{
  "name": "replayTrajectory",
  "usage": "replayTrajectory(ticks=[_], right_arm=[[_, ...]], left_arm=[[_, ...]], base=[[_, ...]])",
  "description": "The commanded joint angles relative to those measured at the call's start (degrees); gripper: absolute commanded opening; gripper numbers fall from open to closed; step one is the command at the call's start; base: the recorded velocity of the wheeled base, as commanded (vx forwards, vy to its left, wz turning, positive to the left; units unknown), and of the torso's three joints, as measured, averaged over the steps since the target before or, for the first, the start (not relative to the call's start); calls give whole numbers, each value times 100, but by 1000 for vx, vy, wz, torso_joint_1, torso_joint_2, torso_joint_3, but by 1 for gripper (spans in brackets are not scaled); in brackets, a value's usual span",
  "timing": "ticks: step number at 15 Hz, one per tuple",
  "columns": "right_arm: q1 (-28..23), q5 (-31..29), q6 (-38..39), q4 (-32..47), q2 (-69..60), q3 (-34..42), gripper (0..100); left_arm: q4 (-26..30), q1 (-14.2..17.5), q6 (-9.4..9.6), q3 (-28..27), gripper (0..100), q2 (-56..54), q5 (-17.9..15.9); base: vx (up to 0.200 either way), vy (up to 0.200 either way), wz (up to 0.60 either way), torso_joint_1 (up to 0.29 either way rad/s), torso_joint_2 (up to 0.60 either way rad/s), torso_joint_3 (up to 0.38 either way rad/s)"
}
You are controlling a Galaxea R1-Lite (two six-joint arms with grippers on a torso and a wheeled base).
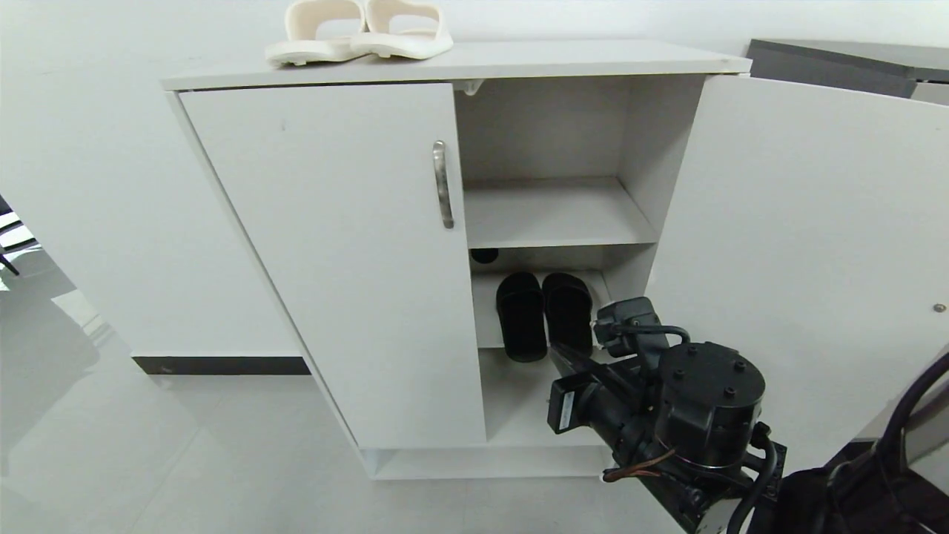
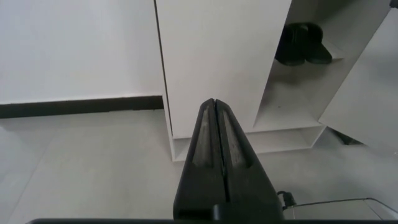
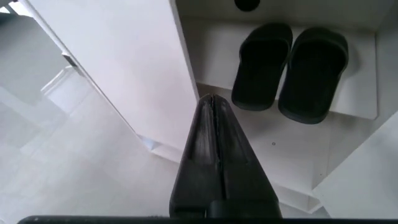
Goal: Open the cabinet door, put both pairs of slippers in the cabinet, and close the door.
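The white cabinet (image 1: 445,63) has its left door (image 1: 341,252) shut and its right door (image 1: 808,245) swung wide open. A black pair of slippers (image 1: 545,315) lies side by side on the middle shelf, toes inward. A cream pair of slippers (image 1: 359,30) rests on the cabinet top at its left end. My right gripper (image 1: 556,350) hangs just in front of the black pair (image 3: 289,68), below the shelf edge; its tip (image 3: 211,98) is shut and holds nothing. My left gripper (image 2: 214,102) is shut and empty, low above the floor before the shut door (image 2: 217,56).
The upper shelf (image 1: 552,215) and bottom shelf (image 1: 519,415) are bare. A small dark round object (image 1: 484,256) sits at the back above the black pair. A silver handle (image 1: 442,184) runs down the shut door. A grey desk (image 1: 852,63) stands behind the open door.
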Motion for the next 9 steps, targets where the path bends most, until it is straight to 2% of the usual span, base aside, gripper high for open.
replayTrajectory(ticks=[1, 6, 8, 9], right_arm=[[27, 12, 4, -4, 18, 15, 0], [44, 161, 13, -13, -8, 129, 0], [159, 733, 347, -22, -201, 402, 0], [167, 1216, 523, -13, -403, 542, 0]], left_arm=[[2, 7, 2, -1, 0, 7, 1], [2, 7, 90, 7, 0, 7, -8], [2, 7, 134, 7, 0, 7, -8], [2, 7, 134, 7, 0, 7, -8]], base=[[0, 0, 0, -7, 2, 198], [0, 0, 0, 0, -1, 181], [0, 0, 0, 6, 1, 25], [0, 0, 0, 0, 0, 0]])
